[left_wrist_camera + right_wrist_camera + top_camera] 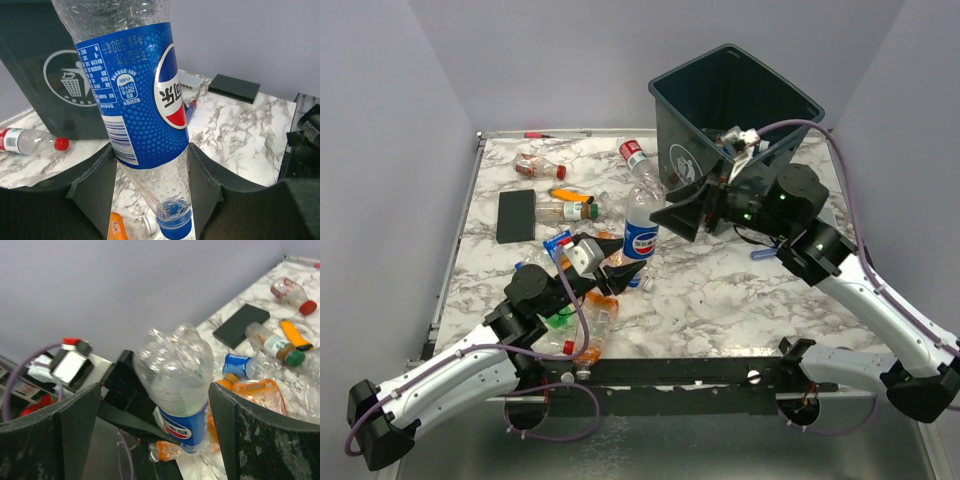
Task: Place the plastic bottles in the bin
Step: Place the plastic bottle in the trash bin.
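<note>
My left gripper (620, 270) is shut on a clear Pepsi bottle (640, 225) with a blue label, held upright with its cap down. In the left wrist view the fingers (95, 192) press the bottle's neck (165, 175) from both sides. My right gripper (672, 212) is open at the bottle's upper end. In the right wrist view that bottle (177, 370) stands between the spread fingers (260, 435), untouched. The dark bin (730, 105) stands at the back right, just behind the right gripper. Several more bottles lie on the table, such as one with a red cap (636, 157).
A flat black pad (516, 215) lies at the left, with a green-capped bottle (568, 211) and a small orange item (566, 195) beside it. Orange and green bottles (588, 330) lie under the left arm. A blue-handled tool (761, 255) lies under the right arm.
</note>
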`<state>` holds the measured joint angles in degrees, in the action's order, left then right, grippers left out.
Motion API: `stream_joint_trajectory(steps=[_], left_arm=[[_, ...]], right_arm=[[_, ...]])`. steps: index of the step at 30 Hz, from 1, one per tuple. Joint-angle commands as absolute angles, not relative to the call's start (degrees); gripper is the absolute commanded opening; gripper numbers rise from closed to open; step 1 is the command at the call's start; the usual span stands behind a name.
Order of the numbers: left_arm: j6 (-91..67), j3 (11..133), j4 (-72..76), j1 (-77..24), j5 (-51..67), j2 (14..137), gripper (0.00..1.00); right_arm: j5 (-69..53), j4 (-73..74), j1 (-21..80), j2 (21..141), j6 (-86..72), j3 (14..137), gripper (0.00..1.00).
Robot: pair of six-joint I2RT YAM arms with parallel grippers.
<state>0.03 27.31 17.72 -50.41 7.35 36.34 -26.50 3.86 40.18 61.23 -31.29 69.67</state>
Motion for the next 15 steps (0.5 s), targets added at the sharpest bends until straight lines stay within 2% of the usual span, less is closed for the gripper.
stream_joint_trajectory(steps=[1,7,15], left_arm=[[0.18,26.1,23.12,-50.48,5.35,33.94,0.29],[-1.73,25.66,23.73,-50.44,5.12,34.01,0.29],[-4.08,25.93,24.87,-50.46,7.08,36.26,0.29]], right_arm=[[-15.75,10.81,43.78,64.15,-26.55,71.7,0.93],[-16.03,8.57,45.8,67.2,-27.16,72.73,0.99],[-19.53,4.67,47.41,71.75,-29.09,74.42,0.91]])
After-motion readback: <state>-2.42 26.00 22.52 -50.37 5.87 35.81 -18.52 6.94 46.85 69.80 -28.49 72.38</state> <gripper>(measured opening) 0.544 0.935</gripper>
